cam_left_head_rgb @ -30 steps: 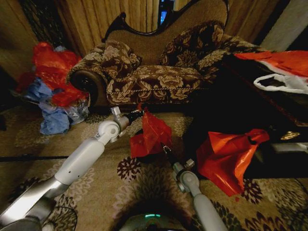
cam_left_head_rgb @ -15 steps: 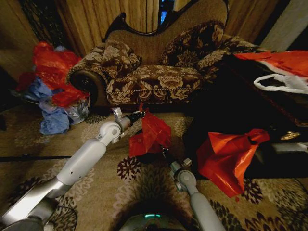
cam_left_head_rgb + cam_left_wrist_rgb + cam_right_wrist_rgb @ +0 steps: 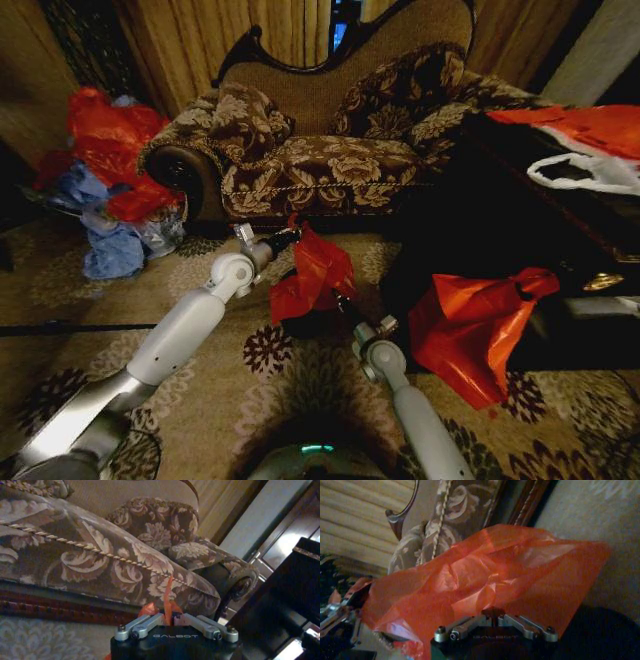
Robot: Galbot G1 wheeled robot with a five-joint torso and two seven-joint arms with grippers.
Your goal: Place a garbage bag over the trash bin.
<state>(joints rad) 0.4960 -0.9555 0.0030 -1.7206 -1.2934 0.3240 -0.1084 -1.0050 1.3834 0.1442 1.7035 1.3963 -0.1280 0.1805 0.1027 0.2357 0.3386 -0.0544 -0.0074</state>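
While both tools pinch the garbage bag, it hides the trash bin

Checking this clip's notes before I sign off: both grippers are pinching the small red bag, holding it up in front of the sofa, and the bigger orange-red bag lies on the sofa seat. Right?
Not quite. The larger orange-red bag is on the carpet to the robot's right, against the dark furniture, not on the sofa seat; the head view shows it. The rest holds: the left gripper and right gripper both pinch the garbage bag in front of the sofa.
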